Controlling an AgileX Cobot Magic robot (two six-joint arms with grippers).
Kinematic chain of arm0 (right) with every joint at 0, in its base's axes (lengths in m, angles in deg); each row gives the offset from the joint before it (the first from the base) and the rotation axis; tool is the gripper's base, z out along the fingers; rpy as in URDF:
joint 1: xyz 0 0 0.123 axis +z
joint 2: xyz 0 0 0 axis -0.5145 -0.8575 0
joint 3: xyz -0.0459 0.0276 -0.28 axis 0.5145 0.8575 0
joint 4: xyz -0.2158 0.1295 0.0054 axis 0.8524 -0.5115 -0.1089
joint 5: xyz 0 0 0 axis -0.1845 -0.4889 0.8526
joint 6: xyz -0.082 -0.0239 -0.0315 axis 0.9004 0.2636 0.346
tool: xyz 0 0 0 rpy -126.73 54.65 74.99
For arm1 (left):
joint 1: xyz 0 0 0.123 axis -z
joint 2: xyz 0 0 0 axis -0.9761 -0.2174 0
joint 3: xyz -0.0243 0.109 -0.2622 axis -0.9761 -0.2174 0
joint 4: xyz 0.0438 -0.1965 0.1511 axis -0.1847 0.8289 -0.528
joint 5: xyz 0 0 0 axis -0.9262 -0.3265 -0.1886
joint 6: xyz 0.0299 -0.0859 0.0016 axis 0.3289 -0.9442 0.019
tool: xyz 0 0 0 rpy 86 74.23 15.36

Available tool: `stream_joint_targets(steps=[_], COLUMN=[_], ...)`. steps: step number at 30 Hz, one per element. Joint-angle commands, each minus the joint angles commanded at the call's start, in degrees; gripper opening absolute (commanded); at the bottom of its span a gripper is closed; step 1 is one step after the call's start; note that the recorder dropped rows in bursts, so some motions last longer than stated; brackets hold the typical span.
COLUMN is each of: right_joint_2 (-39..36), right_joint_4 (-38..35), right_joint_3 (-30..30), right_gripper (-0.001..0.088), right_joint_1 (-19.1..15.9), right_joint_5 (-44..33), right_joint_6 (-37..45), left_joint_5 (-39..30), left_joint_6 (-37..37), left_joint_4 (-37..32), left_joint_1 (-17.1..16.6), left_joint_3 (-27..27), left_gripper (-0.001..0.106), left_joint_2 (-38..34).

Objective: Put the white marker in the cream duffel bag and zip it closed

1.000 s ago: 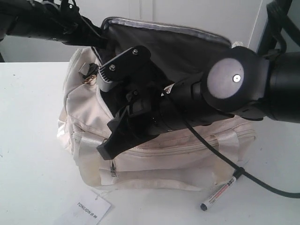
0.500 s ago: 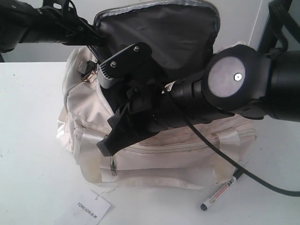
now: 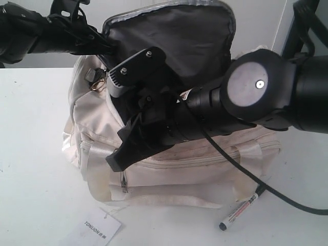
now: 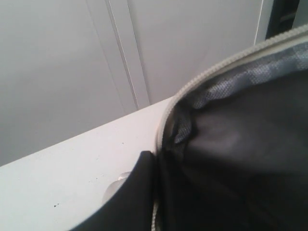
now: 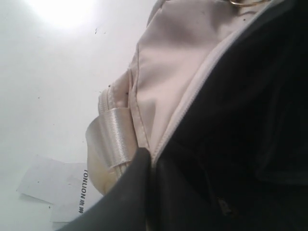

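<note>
On the left, the left gripper [image 3: 101, 43] reaches in from the top corner to the flap [image 3: 174, 36] of the cream duffel bag [image 3: 169, 174]. The flap stands up, and its dark inside faces us. In the left wrist view one black finger [image 4: 137, 192] presses on the flap's zipper edge. The other finger is on the other side of the edge. The jaws are clamped on that edge.

The bag sits in the middle of the white table [image 3: 31, 154]. Its top is open. A shiny strap [image 3: 97, 154] runs down its front on the left. A white paper tag [image 3: 95, 226] lies on the table just in front of the bag's left corner.

The right gripper [image 3: 120, 159] comes across from the right. It points down at the front rim of the bag's opening, just beside the shiny strap. Its jaws are together. In the right wrist view one black finger [image 5: 134, 192] sits right at the pale zipper edge. I cannot tell if any cloth is pinched there.

The white marker [image 3: 239, 209] lies on the table, outside the bag. It is close to the bag's front right corner and tilted, with its black cap away from us. No gripper touches it. A black cable [image 3: 241, 171] hangs from the right arm and passes just beside the marker's far end.
</note>
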Motion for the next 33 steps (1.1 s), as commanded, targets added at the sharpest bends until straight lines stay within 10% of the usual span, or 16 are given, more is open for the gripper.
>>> stream_joint_targets(steps=[33], right_joint_2=[-2.09], right_joint_4=[-0.33], right_joint_3=[0.00], right_gripper=[0.0000], right_joint_1=[0.00], right_joint_5=[5.60], right_joint_6=[-5.36], left_joint_5=[0.35], left_joint_6=[0.00], left_joint_4=[0.00], left_joint_1=[0.00], left_joint_3=[0.00], left_gripper=[0.000], left_joint_2=[0.00])
